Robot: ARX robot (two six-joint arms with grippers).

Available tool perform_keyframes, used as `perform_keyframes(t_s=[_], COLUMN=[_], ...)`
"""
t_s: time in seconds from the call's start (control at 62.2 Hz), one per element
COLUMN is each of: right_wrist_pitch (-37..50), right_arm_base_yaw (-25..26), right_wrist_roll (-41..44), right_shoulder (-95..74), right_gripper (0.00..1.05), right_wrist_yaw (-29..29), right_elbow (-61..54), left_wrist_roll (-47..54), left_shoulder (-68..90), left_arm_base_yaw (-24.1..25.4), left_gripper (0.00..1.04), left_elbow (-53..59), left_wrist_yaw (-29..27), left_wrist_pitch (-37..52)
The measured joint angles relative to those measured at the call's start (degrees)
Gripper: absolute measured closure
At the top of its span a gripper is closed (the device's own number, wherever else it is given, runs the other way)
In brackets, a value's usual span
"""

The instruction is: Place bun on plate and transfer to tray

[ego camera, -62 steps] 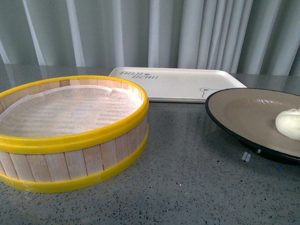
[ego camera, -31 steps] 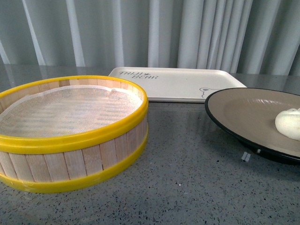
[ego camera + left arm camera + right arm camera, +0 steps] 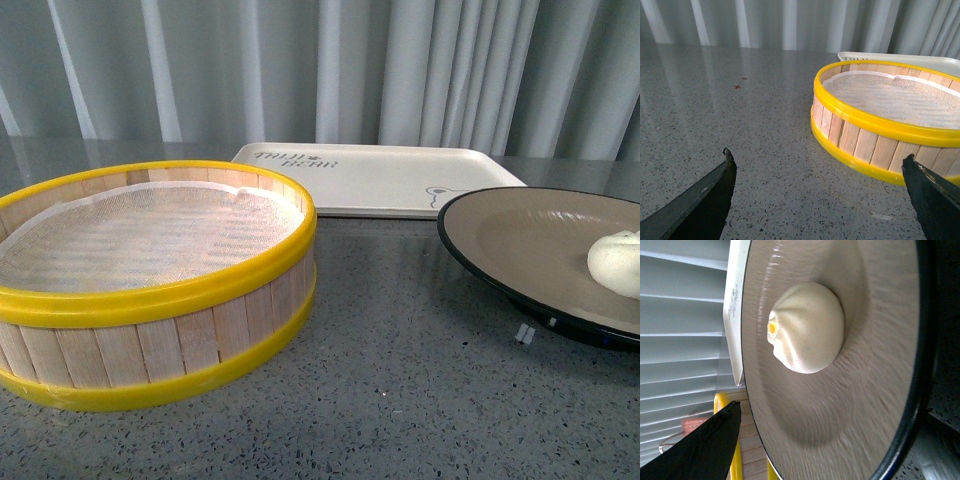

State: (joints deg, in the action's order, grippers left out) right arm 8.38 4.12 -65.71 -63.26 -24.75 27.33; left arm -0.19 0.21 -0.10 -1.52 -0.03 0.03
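Front view's right edge cut off plate [image 3: 530, 235] and bun [image 3: 617, 263]. The bun sat on the plate's beige inside, smooth, white, pleated, with a yellow spot on top. The plate was round with a glossy black rim, just in front of the cream tray [image 3: 380, 180] right corner, not on it. Right gripper [image 3: 707, 447] showed only one dark finger, grip impossible to tell. Left gripper [image 3: 817, 155] fingers were spread wide and empty over the speckled table [image 3: 400, 400], beside a wooden yellow-rimmed steamer basket [image 3: 150, 340] with a mesh liner
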Motion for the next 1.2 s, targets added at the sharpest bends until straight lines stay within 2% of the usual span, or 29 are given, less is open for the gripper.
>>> perform_keyframes(t_s=[0.129,0.273,0.562,0.98,1.092,1.205], right_wrist_pitch=[0.2,0.7,1.6,2.4,6.0,11.2], right_arm_base_yaw=[0.0,0.6,2.3,3.6,4.7,5.3], right_wrist_roll=[-0.4,-0.5,-1.0,-0.7,-2.4,-5.8], right_shoulder=[-0.1,-0.5,-1.7,4.1,7.9,5.0], right_gripper=[0.33,0.59,1.01,1.02,1.02,1.02], right_wrist_yaw=[0.2,-0.1,-1.0,-2.8,-4.3,-3.8], right_elbow=[0.0,0.0,-0.3,-2.1,-2.3,-0.5], left_wrist_roll=[0.0,0.0,0.0,0.0,0.0,0.0], left_shoulder=[0.0,0.0,0.0,0.0,0.0,0.0], left_arm_base_yaw=[0.0,0.0,0.0,0.0,0.0,0.0], left_gripper=[0.07,0.07,0.07,0.07,0.07,0.07], left_elbow=[0.0,0.0,0.0,0.0,0.0,0.0], left_wrist_yaw=[0.0,0.0,0.0,0.0,0.0,0.0], left_wrist_pitch=[0.0,0.0,0.0,0.0,0.0,0.0])
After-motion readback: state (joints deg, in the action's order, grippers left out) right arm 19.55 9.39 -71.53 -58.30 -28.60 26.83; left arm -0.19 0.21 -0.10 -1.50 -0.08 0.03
